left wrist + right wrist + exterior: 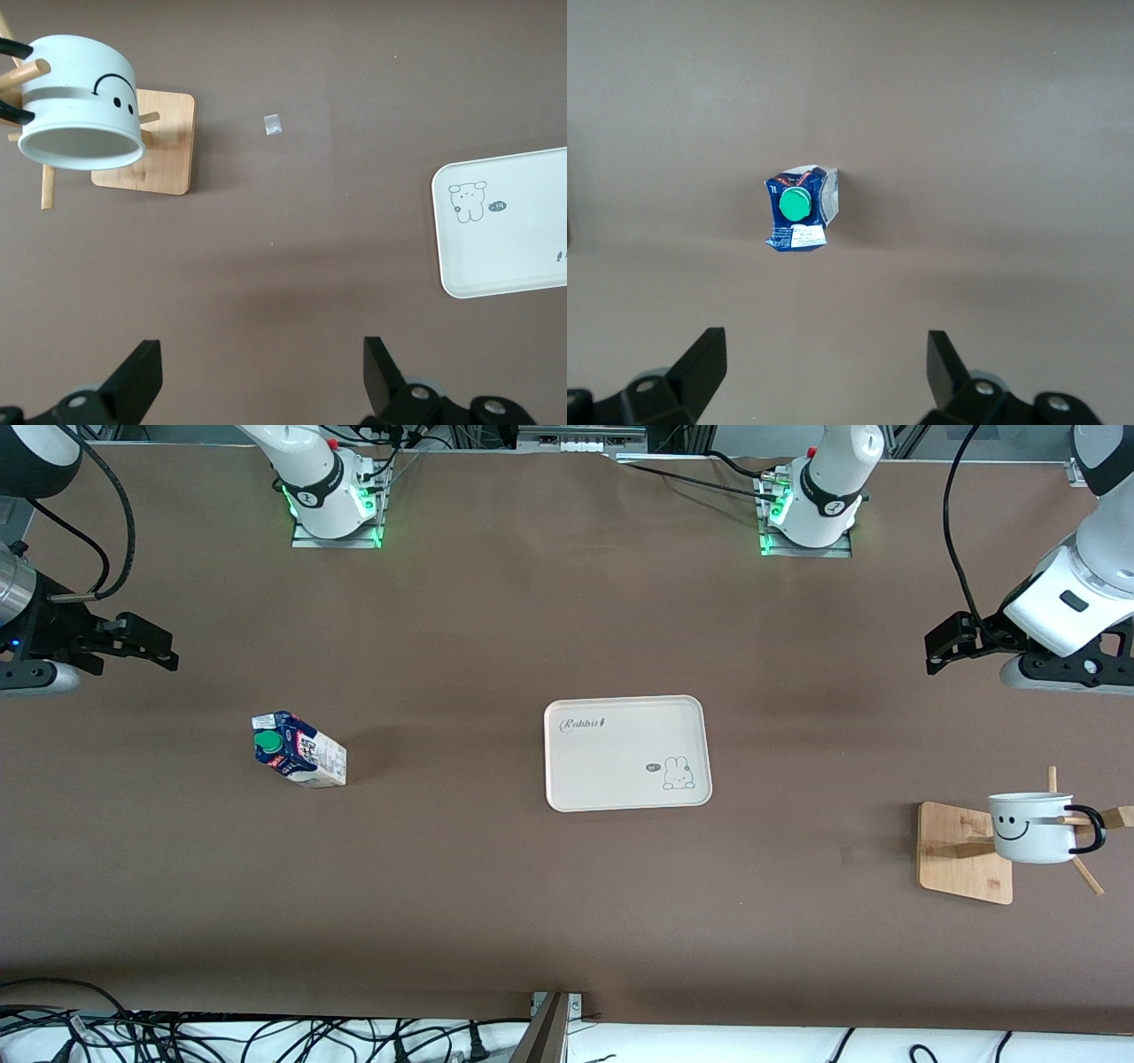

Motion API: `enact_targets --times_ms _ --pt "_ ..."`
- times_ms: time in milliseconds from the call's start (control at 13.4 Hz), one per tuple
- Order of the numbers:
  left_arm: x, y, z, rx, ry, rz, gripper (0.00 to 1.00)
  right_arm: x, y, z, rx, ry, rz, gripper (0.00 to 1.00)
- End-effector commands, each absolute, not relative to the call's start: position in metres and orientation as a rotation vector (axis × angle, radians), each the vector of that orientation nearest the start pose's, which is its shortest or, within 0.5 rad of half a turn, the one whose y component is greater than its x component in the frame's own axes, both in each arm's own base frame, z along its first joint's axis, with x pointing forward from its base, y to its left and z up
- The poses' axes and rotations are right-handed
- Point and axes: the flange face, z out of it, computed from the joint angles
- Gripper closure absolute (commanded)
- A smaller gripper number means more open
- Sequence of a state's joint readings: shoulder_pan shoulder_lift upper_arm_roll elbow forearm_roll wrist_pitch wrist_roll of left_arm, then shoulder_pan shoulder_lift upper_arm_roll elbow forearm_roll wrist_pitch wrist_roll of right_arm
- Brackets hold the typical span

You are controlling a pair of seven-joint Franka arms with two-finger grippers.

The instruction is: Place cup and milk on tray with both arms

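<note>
The milk (297,748), a dark-blue carton with a green cap, stands on the table toward the right arm's end; it also shows in the right wrist view (799,211). The cup (1032,828), white with a smiley face, hangs on the pegs of a wooden rack toward the left arm's end; it also shows in the left wrist view (80,102). The cream tray (611,766) lies bare mid-table, and one end shows in the left wrist view (505,248). My right gripper (164,651) (826,367) is open and empty above the table beside the milk. My left gripper (939,651) (263,372) is open and empty above the table beside the rack.
The wooden rack base (961,850) (151,142) lies flat beside the cup, with pegs sticking out. A small pale scrap (273,125) lies on the table between rack and tray. Cables (266,1036) run along the table edge nearest the front camera.
</note>
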State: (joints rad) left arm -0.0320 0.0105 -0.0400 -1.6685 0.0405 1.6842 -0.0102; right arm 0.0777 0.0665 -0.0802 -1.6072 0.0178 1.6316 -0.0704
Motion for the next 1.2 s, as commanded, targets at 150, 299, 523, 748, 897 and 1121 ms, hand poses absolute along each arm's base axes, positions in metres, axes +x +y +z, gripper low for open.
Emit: enact_targets --times_ms 150,299,523,748,897,1121 --pt "0.567 -0.039 0.589 -3.102 0.117 -0.007 0.00 0.579 0.003 0.581 -3.141 -0.116 0.055 0.00" --pt "0.568 -0.039 0.589 -3.102 0.117 -0.009 0.00 0.579 0.003 0.581 -3.140 -0.118 0.055 0.00" --pt "0.567 -0.039 0.589 -3.102 0.117 -0.007 0.00 0.579 0.000 0.582 -3.142 -0.111 0.055 0.00" --pt "0.568 -0.039 0.588 -3.102 0.117 -0.007 0.00 0.579 -0.005 0.584 -3.151 -0.100 0.044 0.00" --pt "0.568 -0.039 0.589 -3.102 0.117 -0.009 0.00 0.580 0.001 0.582 -3.170 -0.125 0.045 0.00" --pt "0.567 -0.039 0.589 -3.102 0.117 -0.007 0.00 0.592 0.003 0.555 -3.182 -0.133 0.116 0.00"
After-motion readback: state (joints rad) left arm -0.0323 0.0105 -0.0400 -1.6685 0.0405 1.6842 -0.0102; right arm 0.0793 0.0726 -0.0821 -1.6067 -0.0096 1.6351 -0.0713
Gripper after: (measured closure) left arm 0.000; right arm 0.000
